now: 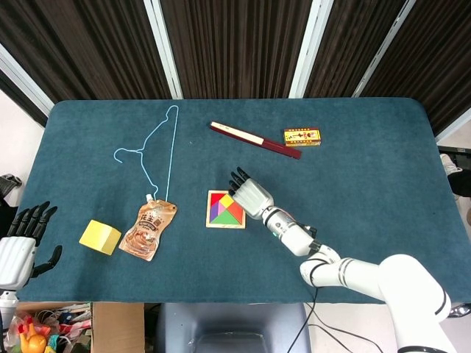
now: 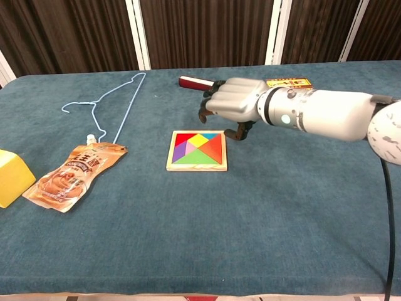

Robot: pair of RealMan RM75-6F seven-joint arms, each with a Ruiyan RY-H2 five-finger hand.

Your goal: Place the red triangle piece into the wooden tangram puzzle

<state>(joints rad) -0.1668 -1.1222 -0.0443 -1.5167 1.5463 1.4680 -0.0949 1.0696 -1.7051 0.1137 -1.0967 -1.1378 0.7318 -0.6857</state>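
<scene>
Placement step looks done. Red triangle piece [image 2: 215, 148] lies flat in the wooden tangram puzzle [image 2: 197, 151], right side of the tray, centre of the chest view, level with the other coloured pieces as far as I can tell.

Right hand [image 2: 233, 102] hovers just above and behind the tray's upper-right corner, not touching it. Fingers [image 2: 206, 113] curled downward, loosely apart, nothing between them. In the head view the right hand [image 1: 250, 194] sits at the tray's right edge, partly covering that corner.

Left hand [image 1: 20, 243] at the far lower-left of the head view, off the desk [image 2: 282, 207], fingers spread, holding nothing.

Next move, my call: lift the right hand clear, up and right, without dragging fingertips over the tray, since the frame is light and could slide on the cloth. Can't confirm from here that the triangle is fully flush; if a corner rides the rim, a light press would seat it.
</scene>
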